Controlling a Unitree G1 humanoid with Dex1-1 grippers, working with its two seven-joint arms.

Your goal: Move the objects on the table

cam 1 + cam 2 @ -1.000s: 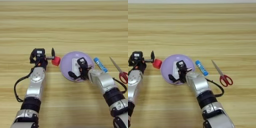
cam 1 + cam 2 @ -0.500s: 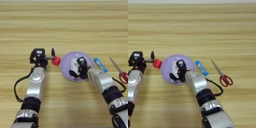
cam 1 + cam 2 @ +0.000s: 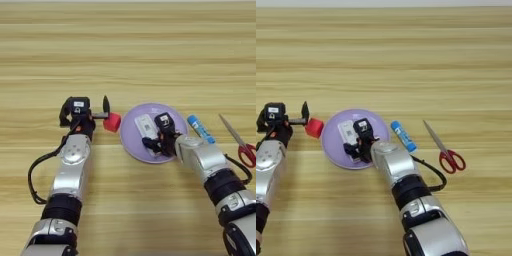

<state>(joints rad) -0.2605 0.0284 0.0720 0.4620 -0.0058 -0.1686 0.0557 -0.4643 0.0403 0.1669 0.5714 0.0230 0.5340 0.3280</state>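
Broad light-tan wood-grain tabletop (image 3: 130, 45) carries everything. Round lilac plate (image 3: 131, 134) sits mid-tabletop with the white remote-like flat bar (image 3: 145, 125) lying on it. Right claw (image 3: 152, 146) is over the plate at the bar's near end (can't tell whether its fingers are apart or together). Left claw (image 3: 106, 111) is spread apart, just beside the small red cube (image 3: 112, 122), left of the plate. Red-handled scissors (image 3: 445, 150) lie far right; blue tube with white label (image 3: 403, 136) rests between plate and scissors.

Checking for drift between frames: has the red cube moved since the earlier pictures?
No. The red cube sits just left of the purple plate's rim, beside the left tool, as before.
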